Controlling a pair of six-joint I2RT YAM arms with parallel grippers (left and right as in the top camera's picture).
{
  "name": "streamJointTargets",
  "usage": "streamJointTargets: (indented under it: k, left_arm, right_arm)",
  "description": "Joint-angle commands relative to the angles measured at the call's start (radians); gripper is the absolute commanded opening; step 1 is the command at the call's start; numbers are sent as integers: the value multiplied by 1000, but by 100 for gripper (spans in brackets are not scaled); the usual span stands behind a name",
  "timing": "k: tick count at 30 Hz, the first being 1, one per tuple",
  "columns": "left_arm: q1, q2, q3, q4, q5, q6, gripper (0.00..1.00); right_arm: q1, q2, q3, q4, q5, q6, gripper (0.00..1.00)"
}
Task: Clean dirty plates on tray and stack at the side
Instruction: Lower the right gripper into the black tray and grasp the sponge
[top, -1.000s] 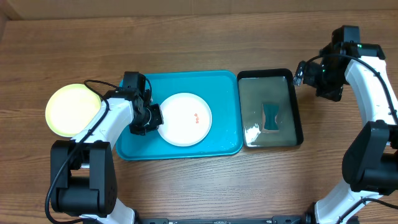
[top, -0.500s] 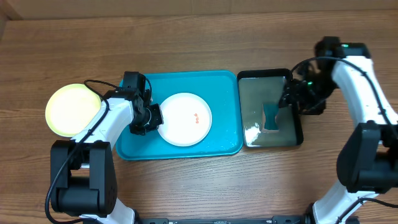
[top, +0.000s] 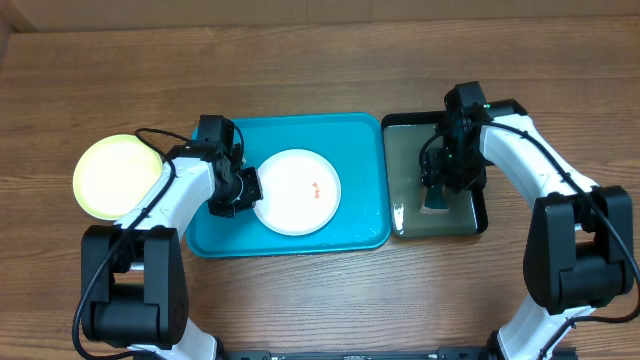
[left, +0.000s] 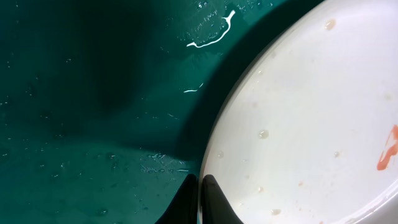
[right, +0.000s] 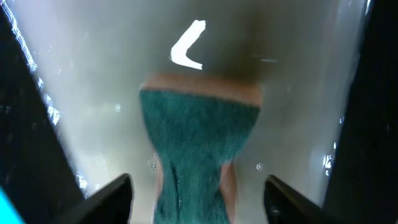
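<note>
Wet teal tray (top: 300, 130) holds white plate (top: 295, 192), rim pinched by left pincer (left: 200, 193); right pincer (right: 202, 196) gapes over sponge (right: 199, 124).

My left gripper (left: 199, 190) holds the left rim of the plate (top: 300, 190), which lies on the tray (top: 300, 130). To the left of it, a second plate (top: 115, 177) lies on the table (top: 300, 60). Under my right gripper (right: 200, 199), between its spread fingers, a sponge (right: 199, 137) lies in the small tray (top: 410, 150).

The white plate (left: 311, 124) runs off the left wrist view's edges, and the green sponge (right: 199, 143) is blurred.
</note>
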Motion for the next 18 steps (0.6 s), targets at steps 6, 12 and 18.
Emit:
streamJointTargets:
  k: [6, 12, 18]
  left_arm:
    - [-3, -8, -6, -2, -6, 22, 5]
    - [-3, -8, -6, -2, -6, 22, 5]
    - [-3, -8, -6, 0, -6, 22, 6]
  right_arm:
    - [4, -10, -46, 60, -24, 21, 54]
    - [4, -9, -88, 81, -43, 21, 56]
    - [4, -9, -93, 131, -43, 21, 26]
